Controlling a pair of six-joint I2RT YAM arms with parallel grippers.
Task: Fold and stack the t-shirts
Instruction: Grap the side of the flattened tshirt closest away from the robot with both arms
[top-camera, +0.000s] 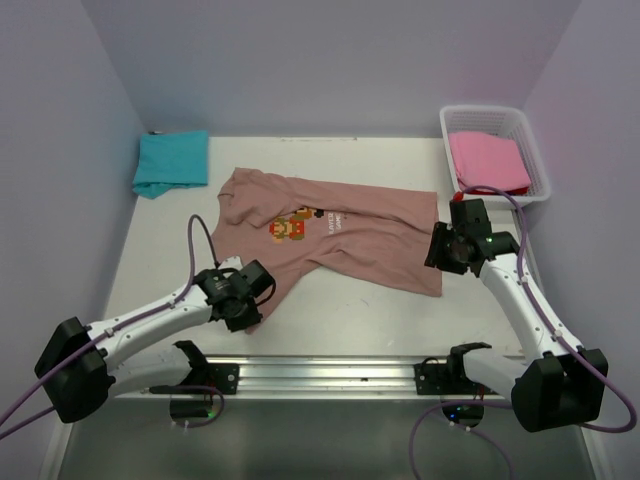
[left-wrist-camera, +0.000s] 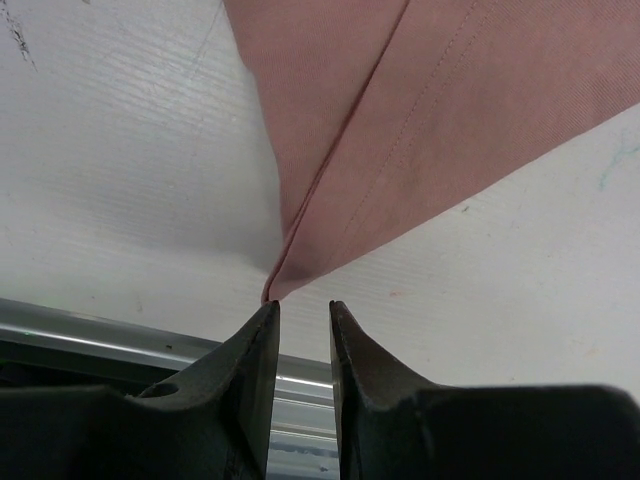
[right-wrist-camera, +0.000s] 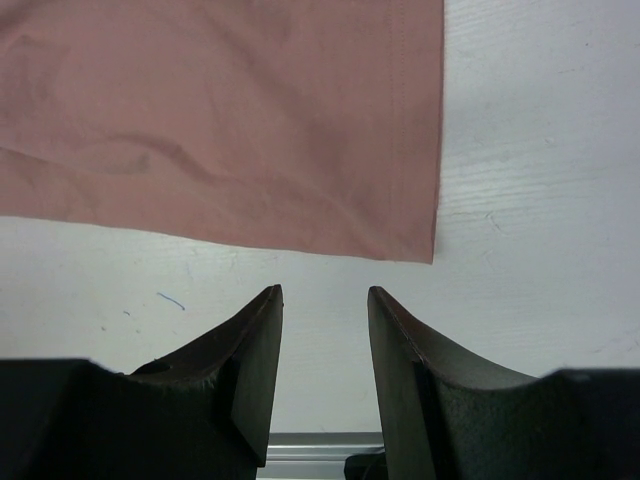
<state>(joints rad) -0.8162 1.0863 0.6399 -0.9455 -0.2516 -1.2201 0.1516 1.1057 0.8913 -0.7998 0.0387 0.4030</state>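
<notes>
The left gripper (left-wrist-camera: 303, 310) is parted narrowly and empty, with a pointed fold of the salmon-brown t-shirt (top-camera: 350, 235) just ahead of its tips. The right gripper (right-wrist-camera: 325, 295) gapes wider, also empty, beside the shirt's right hem corner. The basket (top-camera: 537, 165) at far right holds the pink t-shirt (top-camera: 488, 160). The salmon-brown shirt lies mid-table, print up and skewed. The teal t-shirt (top-camera: 172, 162) lies folded at far left.

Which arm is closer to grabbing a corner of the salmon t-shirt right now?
Left. A folded tip of the salmon t-shirt lies right at the mouth of the left gripper, jaws open. The right gripper is open too, but its shirt corner sits farther ahead across bare table and off-centre.
</notes>
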